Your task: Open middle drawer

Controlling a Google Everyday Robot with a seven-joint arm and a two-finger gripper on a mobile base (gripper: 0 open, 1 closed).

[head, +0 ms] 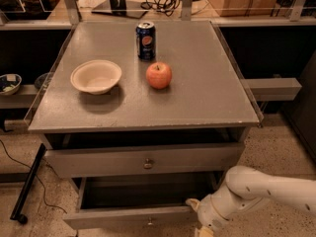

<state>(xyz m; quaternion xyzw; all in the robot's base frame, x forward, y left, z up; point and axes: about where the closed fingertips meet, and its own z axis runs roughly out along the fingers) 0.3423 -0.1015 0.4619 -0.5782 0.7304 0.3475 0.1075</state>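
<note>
Gripper (195,209) sits low at the frame's bottom edge, at the right end of the middle drawer (123,216), on or just over the top rim of its front. Grip state: open. White arm (269,189) runs off to the gripper's right, and its bulky wrist covers the drawer's right front corner.

Middle drawer stands pulled out, dark inside showing, stretching left from the gripper. Its small knob (149,221) is left of the gripper and a bit lower, apart from it.

Directly above and left of the gripper is the wider upper drawer (98,162), knob (148,163) at centre, w/ its front hanging over the back part of the open drawer. Above that is the grey tabletop (212,98).

On top, far up from the gripper: apple (159,75) nearest, Pepsi can (145,41) upright just behind it, white bowl (96,76) well left of the apple.

Far left of the gripper, on the floor: black bar (27,186) and thin cable (44,191). Up and right of the gripper is a grey side shelf (271,89).
</note>
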